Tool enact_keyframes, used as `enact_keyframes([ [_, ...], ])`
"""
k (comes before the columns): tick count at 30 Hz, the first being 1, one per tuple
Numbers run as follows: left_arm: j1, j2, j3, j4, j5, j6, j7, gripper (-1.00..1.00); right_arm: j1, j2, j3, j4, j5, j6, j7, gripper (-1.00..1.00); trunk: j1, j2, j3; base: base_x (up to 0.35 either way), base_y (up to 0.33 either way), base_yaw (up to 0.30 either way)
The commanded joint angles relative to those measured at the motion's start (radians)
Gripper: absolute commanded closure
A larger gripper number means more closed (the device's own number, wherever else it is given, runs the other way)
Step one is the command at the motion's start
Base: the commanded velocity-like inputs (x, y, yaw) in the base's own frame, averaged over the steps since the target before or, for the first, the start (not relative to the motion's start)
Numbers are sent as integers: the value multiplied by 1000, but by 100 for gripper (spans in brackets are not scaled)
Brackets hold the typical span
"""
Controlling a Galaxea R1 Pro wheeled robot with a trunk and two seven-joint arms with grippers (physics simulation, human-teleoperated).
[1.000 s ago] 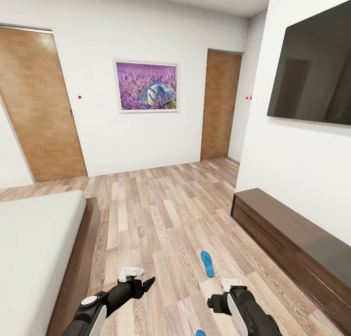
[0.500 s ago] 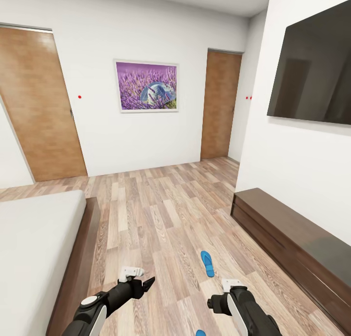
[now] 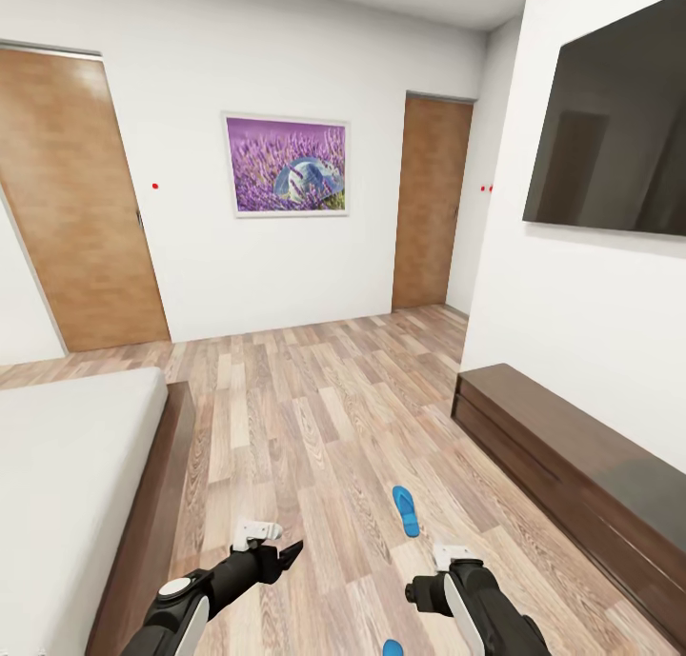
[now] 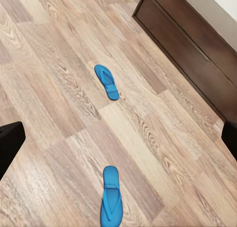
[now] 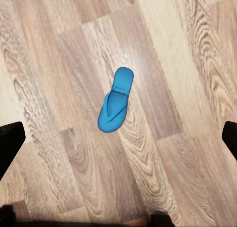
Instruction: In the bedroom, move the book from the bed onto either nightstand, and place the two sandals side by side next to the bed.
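Blue sandal [image 5: 115, 107] flat on plank floor [image 5: 173, 64] between spread right gripper [image 5: 118, 138] fingers, second sandal [image 4: 107, 81] beyond spread left gripper [image 4: 118, 133] fingers, apart, bed [image 3: 67, 466] at left

The bed [image 3: 114, 466] stands at the left of the head view: a low dark-brown wooden platform with a bare pale grey-white mattress, its long side rail running along the wood-plank floor [image 3: 314, 399] of the white-walled bedroom.

Two bright blue flip-flop sandals lie flat on the floor, straps up, well apart from each other and not side by side. The far sandal [image 3: 406, 511] rests out in the open floor between the bed and the opposite wall (nearer that wall's side than the bed). The near sandal [image 3: 392, 648] lies closer to the robot, at the bottom edge of the head view; the right wrist view shows it whole [image 5: 115, 99], lying slantwise across the planks. Both sandals show in the left wrist view [image 4: 107, 81] [image 4: 109, 196].
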Motion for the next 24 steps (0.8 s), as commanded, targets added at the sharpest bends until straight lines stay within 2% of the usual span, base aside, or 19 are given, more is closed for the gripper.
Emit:
enact_keyframes([
  [1, 0, 0, 0, -1, 11, 9, -1, -100, 0, 1, -3, -1, -1, 4, -3, -100, 4, -8, -4, 0, 0, 0],
  [24, 0, 0, 0, -1, 11, 9, 0, -100, 0, 1, -2, -1, -1, -23, -2, -100, 92, -169, -76, 0, 0, 0],
])
